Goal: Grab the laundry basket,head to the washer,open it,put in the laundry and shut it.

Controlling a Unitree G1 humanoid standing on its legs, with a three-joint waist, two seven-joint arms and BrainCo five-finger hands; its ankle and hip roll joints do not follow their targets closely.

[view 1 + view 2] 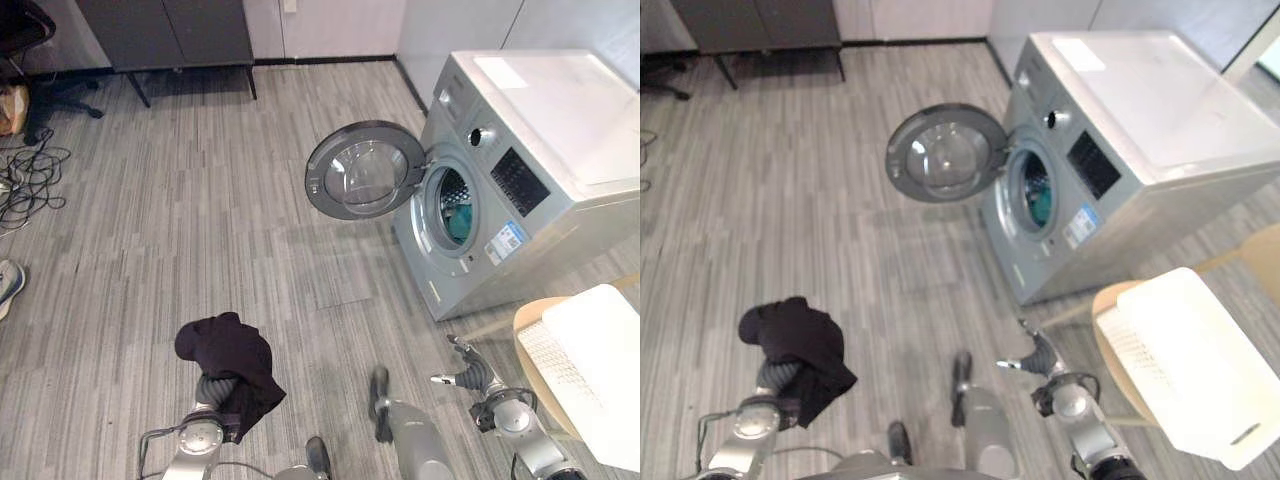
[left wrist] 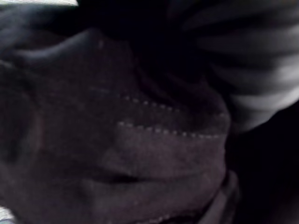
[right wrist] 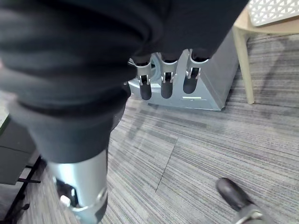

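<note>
Above the floor, my left hand [image 1: 210, 392], fingers hidden under dark crumpled garment [image 1: 232, 362]: grip unclear. Right hand [image 1: 466, 368] relaxed. I'd aim deep into silver washer's [image 1: 520, 170] drum, clear of round glass door [image 1: 364, 169].

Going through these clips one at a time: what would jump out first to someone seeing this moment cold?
First, the silver washing machine at upper right, its round door swung wide open and something teal already in the drum. Next, the dark garment draped over the left hand at lower left, covering it. Then the white laundry basket on a wooden chair at far right, with the empty right hand beside it.
</note>
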